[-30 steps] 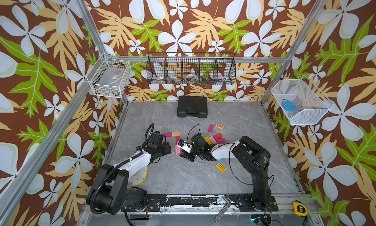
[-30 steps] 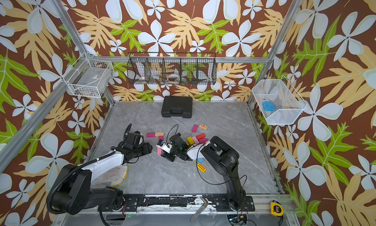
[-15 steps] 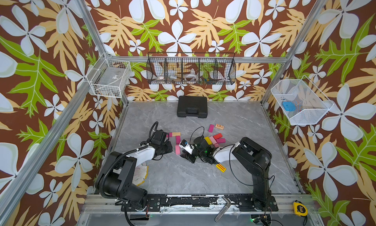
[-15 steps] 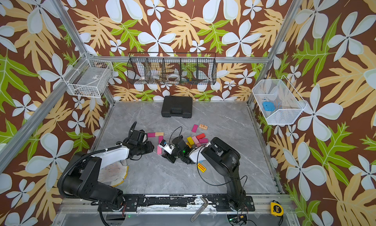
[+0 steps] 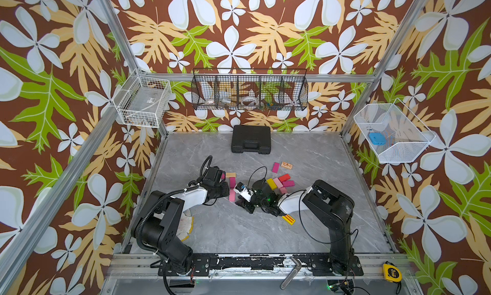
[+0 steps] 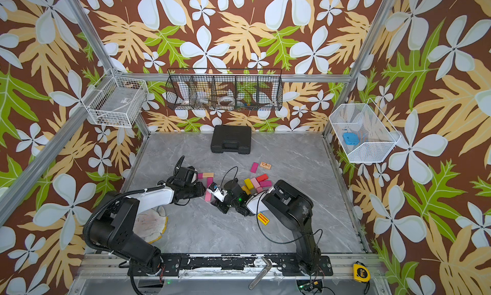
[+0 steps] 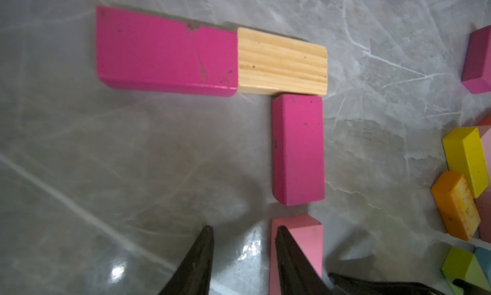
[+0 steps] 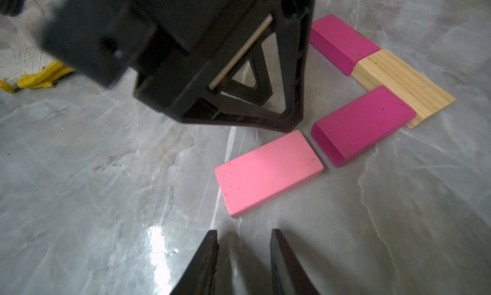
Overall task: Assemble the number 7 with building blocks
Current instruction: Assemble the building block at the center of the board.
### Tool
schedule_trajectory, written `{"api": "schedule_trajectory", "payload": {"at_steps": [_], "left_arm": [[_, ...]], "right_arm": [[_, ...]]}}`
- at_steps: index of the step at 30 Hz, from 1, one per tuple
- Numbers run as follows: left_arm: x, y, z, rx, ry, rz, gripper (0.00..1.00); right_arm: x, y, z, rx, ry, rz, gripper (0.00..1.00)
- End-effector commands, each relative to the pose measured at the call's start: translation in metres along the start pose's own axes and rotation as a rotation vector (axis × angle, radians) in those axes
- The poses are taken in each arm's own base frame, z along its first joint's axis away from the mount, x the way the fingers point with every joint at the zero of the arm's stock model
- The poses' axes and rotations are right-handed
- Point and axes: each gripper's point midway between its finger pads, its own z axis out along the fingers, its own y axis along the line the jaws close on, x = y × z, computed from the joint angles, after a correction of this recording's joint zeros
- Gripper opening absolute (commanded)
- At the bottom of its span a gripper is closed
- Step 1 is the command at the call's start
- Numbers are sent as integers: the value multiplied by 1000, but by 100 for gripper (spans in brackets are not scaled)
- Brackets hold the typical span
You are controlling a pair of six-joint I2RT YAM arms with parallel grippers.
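Observation:
Building blocks lie flat in a 7 shape: a magenta block (image 7: 166,52) and a wood block (image 7: 283,65) end to end as the bar. A second magenta block (image 7: 297,149) and a pink block (image 7: 310,243) run down from it. Both top views show this group, with the pink block (image 5: 232,195) (image 6: 208,196) lowest. My left gripper (image 7: 244,228) (image 5: 225,190) is open, nothing between its fingers, one finger (image 7: 289,253) against the pink block's side. My right gripper (image 8: 244,231) (image 5: 240,200) is open and empty, just short of the pink block (image 8: 268,171).
Loose blocks (image 5: 279,183) lie piled right of the 7, two more (image 5: 281,166) behind, and a yellow red-striped one (image 5: 288,219) by the right arm. A black case (image 5: 251,143) stands at the back. A glove (image 5: 186,224) lies beside the left arm.
My left gripper has moved right to the pink block and its jaws have narrowed. The right gripper has hardly moved.

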Motion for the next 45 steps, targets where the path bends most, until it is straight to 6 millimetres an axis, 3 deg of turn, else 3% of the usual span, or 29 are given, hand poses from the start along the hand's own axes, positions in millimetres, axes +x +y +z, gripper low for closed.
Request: {"api": "schedule_trajectory", "payload": {"at_steps": [1, 10, 25, 45], "left_arm": [[19, 12, 1, -55, 71, 4, 41], [16, 18, -5, -88, 40, -2, 41], [26, 14, 0, -50, 82, 7, 38], [31, 11, 6, -36, 109, 13, 37]], "right_arm": [[32, 3, 1, -2, 118, 42, 34], [32, 9, 2, -14, 121, 26, 35], [32, -8, 7, 102, 120, 68, 35], [32, -12, 5, 131, 106, 77, 35]]}}
